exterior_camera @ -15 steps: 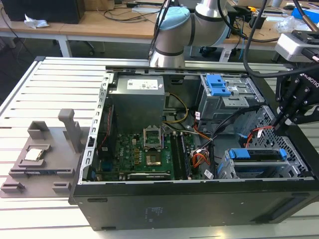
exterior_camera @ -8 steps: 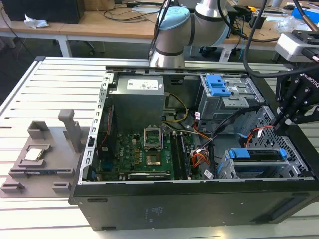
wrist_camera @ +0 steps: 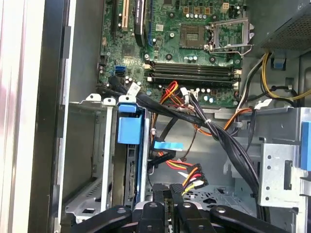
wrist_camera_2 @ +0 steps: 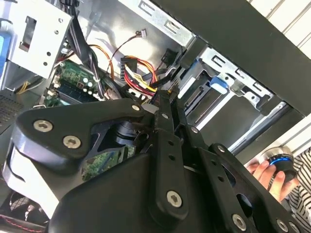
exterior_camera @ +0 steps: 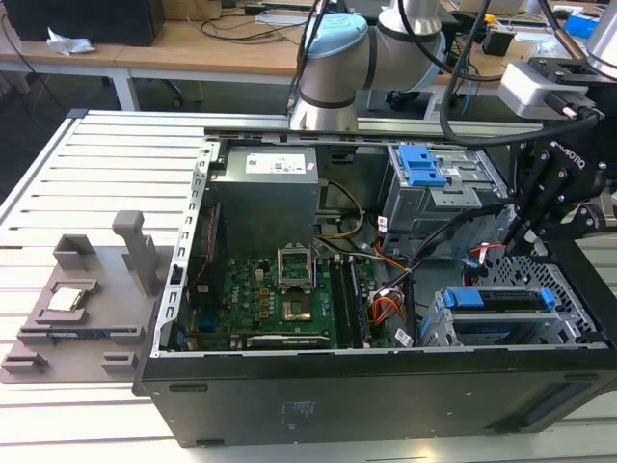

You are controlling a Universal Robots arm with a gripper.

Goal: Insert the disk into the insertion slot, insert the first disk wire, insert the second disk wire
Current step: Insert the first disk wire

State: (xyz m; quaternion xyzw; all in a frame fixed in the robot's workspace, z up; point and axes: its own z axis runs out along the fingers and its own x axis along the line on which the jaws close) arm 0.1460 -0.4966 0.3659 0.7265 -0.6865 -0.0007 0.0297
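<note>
**Item: disk seated in slot, my gripper over the wires**

- Disk (exterior_camera: pixel 503 301): stands on edge in the slot (exterior_camera: pixel 578 323) at the case's (exterior_camera: pixel 337 410) near corner, on the exterior view's right. Its blue carrier ends show at the slot mouth. In the first wrist view it stands edge-on (wrist_camera: pixel 130 128) inside the silver slot walls (wrist_camera: pixel 87 160).
- Gripper (exterior_camera: pixel 517 241): hangs above the slot's far side, higher than the disk and apart from it. In the first wrist view my gripper (wrist_camera: pixel 169 187) sits just beside the disk's edge, near a bundle of red, yellow and orange wires (wrist_camera: pixel 190 177).
- Grip: fingers (wrist_camera_2: pixel 164 114) drawn close together. I cannot tell whether anything is pinched between them.
- Arm (exterior_camera: pixel 333 58): rises behind the case's far wall and bends across to the exterior view's right, with the wrist pointing down into the case.
- Also present: motherboard (wrist_camera: pixel 184 43), and a person's hand (wrist_camera_2: pixel 266 174) outside the case.
</note>
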